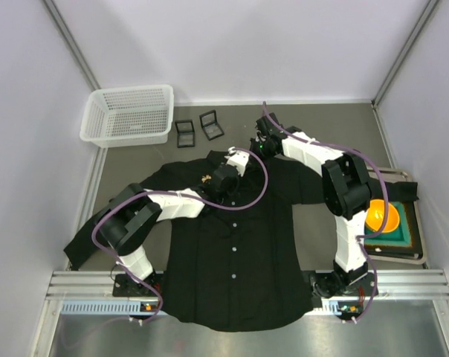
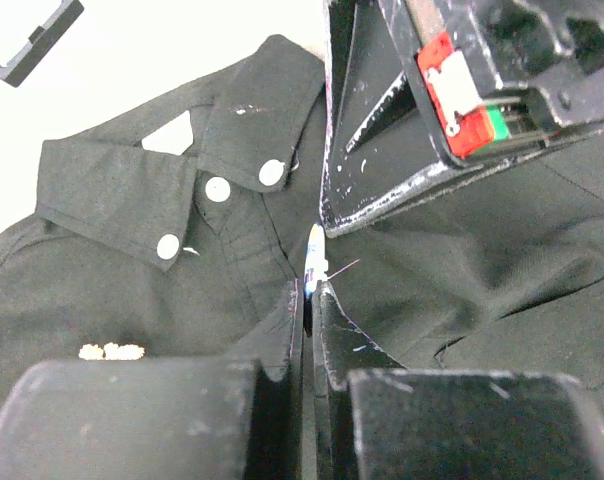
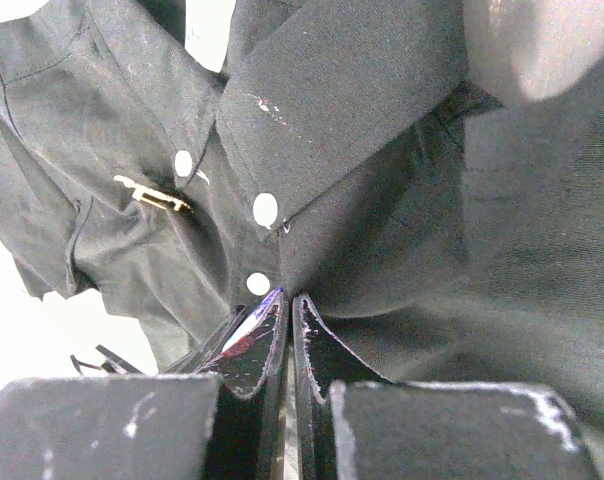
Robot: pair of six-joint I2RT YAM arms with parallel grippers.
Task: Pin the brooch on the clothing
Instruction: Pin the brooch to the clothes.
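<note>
The black shirt lies flat, buttons up, collar toward the back. A small gold brooch sits on its chest left of the placket, also seen in the left wrist view and the right wrist view. My left gripper is shut, holding another brooch edge-on over the shirt front below the collar; a thin white-blue sliver shows just past its tips. My right gripper is shut on shirt fabric beside the white buttons, meeting the left gripper from the far side.
A white mesh basket stands at the back left. Two small black open boxes lie behind the collar. An orange bowl sits on a green tray at the right edge.
</note>
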